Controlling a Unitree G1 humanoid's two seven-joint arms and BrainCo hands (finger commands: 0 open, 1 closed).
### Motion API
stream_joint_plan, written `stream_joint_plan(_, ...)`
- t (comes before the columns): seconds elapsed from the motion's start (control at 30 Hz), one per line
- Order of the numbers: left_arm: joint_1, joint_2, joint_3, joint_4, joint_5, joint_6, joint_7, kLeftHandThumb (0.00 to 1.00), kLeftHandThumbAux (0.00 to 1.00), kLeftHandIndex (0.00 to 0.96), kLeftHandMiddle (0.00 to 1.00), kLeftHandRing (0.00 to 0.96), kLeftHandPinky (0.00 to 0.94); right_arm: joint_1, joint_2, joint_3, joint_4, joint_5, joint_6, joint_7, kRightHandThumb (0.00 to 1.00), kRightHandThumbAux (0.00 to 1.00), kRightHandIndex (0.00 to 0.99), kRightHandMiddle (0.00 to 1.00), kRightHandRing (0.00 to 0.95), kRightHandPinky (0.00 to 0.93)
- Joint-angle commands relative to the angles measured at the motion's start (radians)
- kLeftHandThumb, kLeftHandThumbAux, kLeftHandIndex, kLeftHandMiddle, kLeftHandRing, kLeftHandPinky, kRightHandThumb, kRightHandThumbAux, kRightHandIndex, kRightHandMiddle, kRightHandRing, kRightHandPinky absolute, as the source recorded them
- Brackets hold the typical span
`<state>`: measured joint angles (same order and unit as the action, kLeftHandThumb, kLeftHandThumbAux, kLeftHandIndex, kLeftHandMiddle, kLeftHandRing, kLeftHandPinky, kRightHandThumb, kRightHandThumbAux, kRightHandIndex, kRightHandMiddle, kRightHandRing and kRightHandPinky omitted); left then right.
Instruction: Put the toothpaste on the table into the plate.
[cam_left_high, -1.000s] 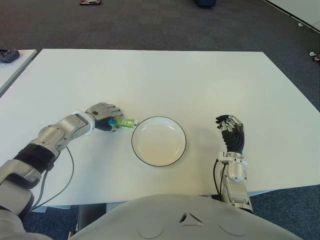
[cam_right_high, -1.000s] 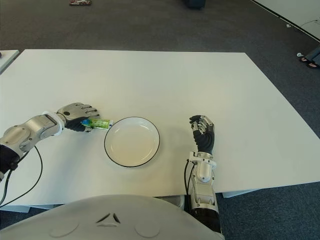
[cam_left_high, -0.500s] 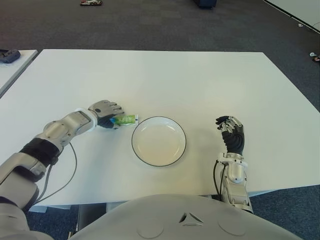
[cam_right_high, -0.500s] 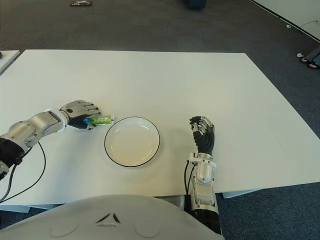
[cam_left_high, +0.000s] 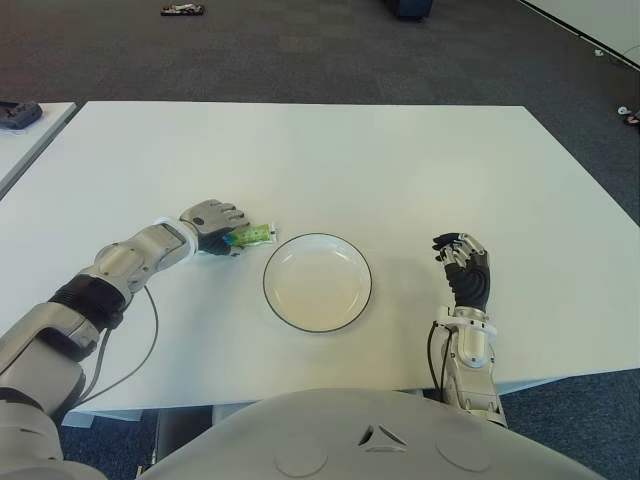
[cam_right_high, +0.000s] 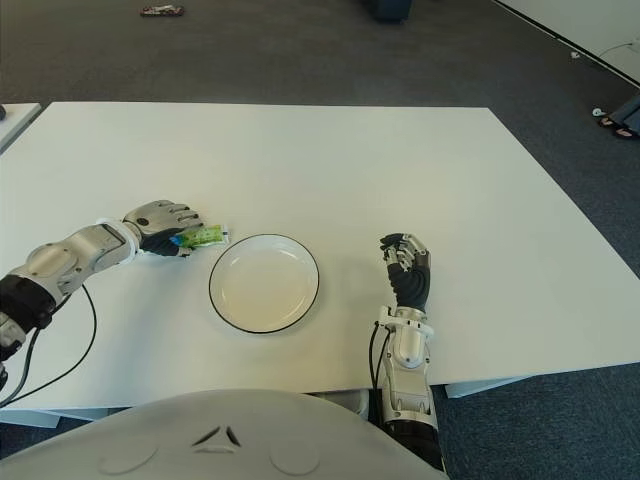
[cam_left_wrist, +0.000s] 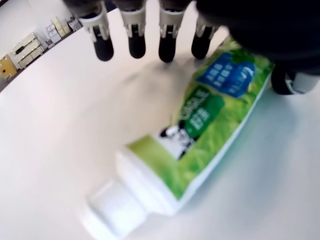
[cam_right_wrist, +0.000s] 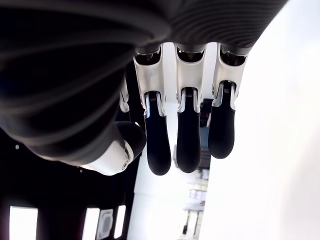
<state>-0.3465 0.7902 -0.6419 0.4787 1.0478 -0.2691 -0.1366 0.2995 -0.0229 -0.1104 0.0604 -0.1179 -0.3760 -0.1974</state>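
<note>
The small green plastic toothpaste tube (cam_left_wrist: 200, 130), with its blue label patch and white screw cap (cam_left_wrist: 107, 212), lies flat on the white table (cam_left_high: 330, 160) just to the left of the round white plate with a thin dark rim (cam_left_high: 318, 282), not yet in it. The robot's left hand (cam_left_high: 212, 226) is over its cap half: in the left wrist view the fingers (cam_left_wrist: 132, 37) arch over the tube with the thumb at the tube's far edge, a loose cage that may be pinching the tube (I cannot tell whether the pads actually press it).

The main risk, as I judge it, is that grip. Only the cap end is under the hand while the flat tail end sticks out free, so on lifting the tube could swing down, twist between the fingers or slip out and drop short of the plate. A low carry could also knock the tail end against the plate's raised rim and push the plate away.

The tube's long axis runs roughly left to right across the table, tilted slightly away from the robot at the tail end, and the tail points toward the plate.

The right hand (cam_left_high: 465, 270) shows well to the right of the plate, fingers loosely curled and holding nothing.
</note>
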Motion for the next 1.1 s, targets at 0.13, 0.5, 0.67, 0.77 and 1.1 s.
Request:
stream_joint_plan(0.13,0.138,-0.054,-0.035,0.045,-0.062,0.033,-0.105,0.53,0.356,0.085,0.112,0.094,0.205,-0.004,-0.003,-0.003,0.005,0.003,0.001,0.007,0.704,0.734,0.429,0.482,0.47,0.498)
stream_joint_plan(0.5,0.228,-0.112,0.049,0.116,-0.216,0.07,0.016,0.677,0.385,0.254,0.306,0.286,0.349,-0.004,-0.005,-0.004,0.005,0.001,0.003,0.008,0.704,0.734,0.429,0.481,0.469,0.491)
stream_joint_plan(0.67,0.239,-0.133,0.07,0.142,-0.255,0.058,0.062,0.741,0.361,0.353,0.446,0.44,0.493,-0.003,-0.006,-0.005,0.005,0.004,0.004,0.01,0.704,0.734,0.428,0.481,0.47,0.489)
stream_joint_plan(0.77,0.244,-0.153,0.079,0.161,-0.273,0.061,0.085,0.771,0.348,0.406,0.511,0.511,0.546,-0.003,-0.006,-0.005,0.003,0.005,0.005,0.011,0.705,0.734,0.428,0.483,0.471,0.491)
stream_joint_plan(1.1,0.333,-0.154,0.107,-0.124,-0.3,0.222,-0.019,0.828,0.373,0.48,0.627,0.611,0.599,-0.004,-0.008,-0.006,0.003,0.007,0.002,0.013,0.705,0.733,0.429,0.485,0.477,0.503)
